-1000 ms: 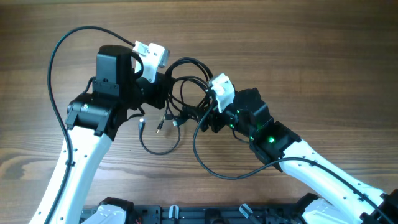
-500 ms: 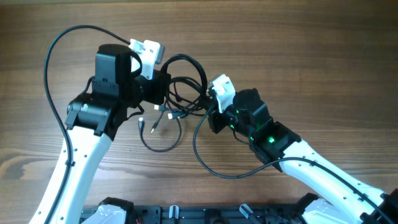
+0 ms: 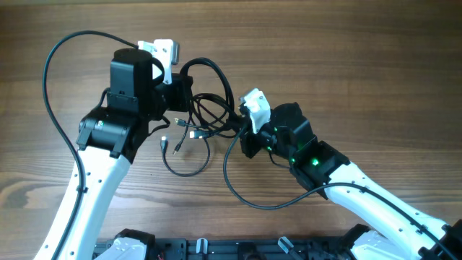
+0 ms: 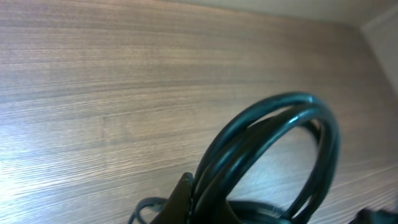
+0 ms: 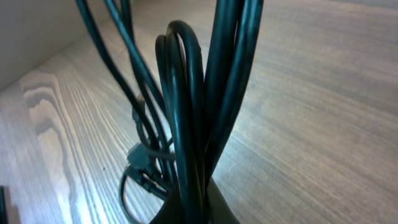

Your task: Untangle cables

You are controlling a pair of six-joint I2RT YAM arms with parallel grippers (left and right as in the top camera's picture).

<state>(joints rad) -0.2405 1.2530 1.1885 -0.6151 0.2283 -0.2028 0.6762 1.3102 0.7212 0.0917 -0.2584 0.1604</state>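
Cables [image 3: 206,119]: a knot of thin black cord strung between my two tools, mid-surface and partly lifted. One slack loop [image 3: 184,172] trails down onto the wooden surface [image 3: 361,58]. The plug tips [image 3: 165,144] lie loose just above that loop.

Left tool [image 3: 186,92]: clamped on a multi-strand loop that arches up out of its grip in the left wrist view [image 4: 280,140].

Right tool [image 3: 242,131]: clamped on a bundle of strands that stands up from its fingers in the right wrist view. A plug body hangs low among them [image 5: 140,158].

Step in hand, as I read it, is spreading the knot by drawing the two grips apart.
- Pull slowly, with the left going up and away and the right low as the anchor.
- Watch the plug tips. If one creeps toward the knot, a free end is feeding through, which is good.
- If the strands go taut with no slip, stop and re-grip on a single cord. Both tools seem to hold several strands, which I judge will cinch the knot rather than free it.

Hard to make out:
- Both wrist views crop the fingers at the bottom edge, and overhead the tool bodies cover the grip points.
- I can't count the strands in each grip or trace the three cords separately.
- The thicker arm wires [image 3: 54,87] confuse things. The right arm's wire curves just beside the slack loop and is easily mistaken for it.
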